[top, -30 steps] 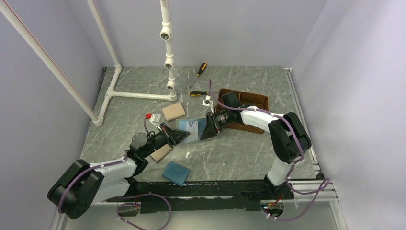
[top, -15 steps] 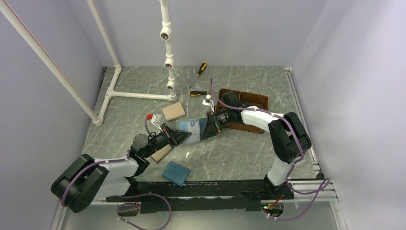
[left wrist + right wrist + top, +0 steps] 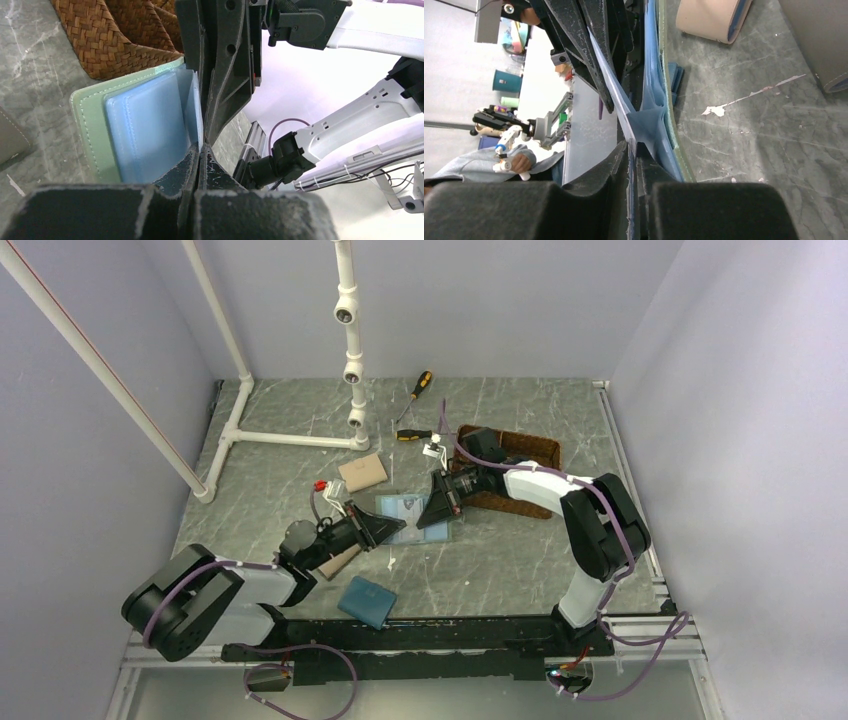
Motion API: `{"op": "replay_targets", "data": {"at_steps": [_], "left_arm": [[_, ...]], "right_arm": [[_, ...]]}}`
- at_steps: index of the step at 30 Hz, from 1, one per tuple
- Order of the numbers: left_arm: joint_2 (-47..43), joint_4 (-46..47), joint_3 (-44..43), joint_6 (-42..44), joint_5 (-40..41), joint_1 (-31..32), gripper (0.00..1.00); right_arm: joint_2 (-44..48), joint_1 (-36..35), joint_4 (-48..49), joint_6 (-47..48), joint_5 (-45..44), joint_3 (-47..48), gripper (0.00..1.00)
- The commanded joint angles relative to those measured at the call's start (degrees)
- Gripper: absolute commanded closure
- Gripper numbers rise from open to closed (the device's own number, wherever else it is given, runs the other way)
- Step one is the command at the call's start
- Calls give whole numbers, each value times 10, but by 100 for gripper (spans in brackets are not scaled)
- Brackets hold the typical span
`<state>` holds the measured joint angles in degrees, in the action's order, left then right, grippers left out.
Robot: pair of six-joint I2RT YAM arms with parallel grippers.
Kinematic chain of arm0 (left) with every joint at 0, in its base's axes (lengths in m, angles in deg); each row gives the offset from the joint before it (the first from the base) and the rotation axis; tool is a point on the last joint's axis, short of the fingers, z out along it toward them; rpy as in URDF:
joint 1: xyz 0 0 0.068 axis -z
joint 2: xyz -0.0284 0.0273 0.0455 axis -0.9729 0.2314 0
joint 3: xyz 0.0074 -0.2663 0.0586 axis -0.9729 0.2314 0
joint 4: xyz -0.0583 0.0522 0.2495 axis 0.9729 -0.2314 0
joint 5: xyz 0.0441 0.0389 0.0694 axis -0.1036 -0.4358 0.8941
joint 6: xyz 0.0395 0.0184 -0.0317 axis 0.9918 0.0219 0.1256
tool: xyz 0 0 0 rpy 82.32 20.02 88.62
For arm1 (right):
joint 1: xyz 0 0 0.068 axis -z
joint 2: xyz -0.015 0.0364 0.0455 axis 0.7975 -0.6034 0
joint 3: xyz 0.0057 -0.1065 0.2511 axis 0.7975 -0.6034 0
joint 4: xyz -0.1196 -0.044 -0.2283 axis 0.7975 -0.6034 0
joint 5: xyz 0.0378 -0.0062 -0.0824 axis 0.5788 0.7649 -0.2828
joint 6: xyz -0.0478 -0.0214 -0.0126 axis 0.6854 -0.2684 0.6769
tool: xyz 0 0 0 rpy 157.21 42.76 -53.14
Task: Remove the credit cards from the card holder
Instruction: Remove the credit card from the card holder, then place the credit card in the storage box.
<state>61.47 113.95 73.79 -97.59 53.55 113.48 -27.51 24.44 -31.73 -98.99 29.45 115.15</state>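
The card holder [image 3: 408, 508] lies between both tools, long axis left-right: each tool [image 3: 397, 530] pinches a pale inner sheet [image 3: 623, 117].

card holder [image 3: 412, 510] left of basket [image 3: 522, 454], wallet [image 3: 367, 601] nearer
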Motion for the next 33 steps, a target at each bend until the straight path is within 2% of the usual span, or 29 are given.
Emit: {"op": "replay_targets", "data": {"at_steps": [1,4,8,10,13,16,25,30,33], "left_arm": [[-1,58,-6,-9,18,2,100],[-17,38,1,-13,36,2,99],[-52,-23,3,-21,56,2,77],[-75,-61,0,-21,62,2,74],[-111,-104,4,-24,78,2,75],[-151,-129,18,-23,96,2,99],[-250,-295,28,-22,154,1,100],[-265,-339,27,-19,159,0,100],[-252,-339,20,-14,145,0,100]], "right_arm": [[18,6,24,-4,5,13,91],[16,7,15,4,7,16,100],[15,7,-11,33,4,25,100],[12,7,-30,55,5,30,100],[10,8,-60,85,4,38,100],[9,12,-91,136,-1,46,100],[14,18,-301,369,-91,115,100],[38,31,-393,477,-104,146,100],[59,52,-409,503,-115,149,100]]}}
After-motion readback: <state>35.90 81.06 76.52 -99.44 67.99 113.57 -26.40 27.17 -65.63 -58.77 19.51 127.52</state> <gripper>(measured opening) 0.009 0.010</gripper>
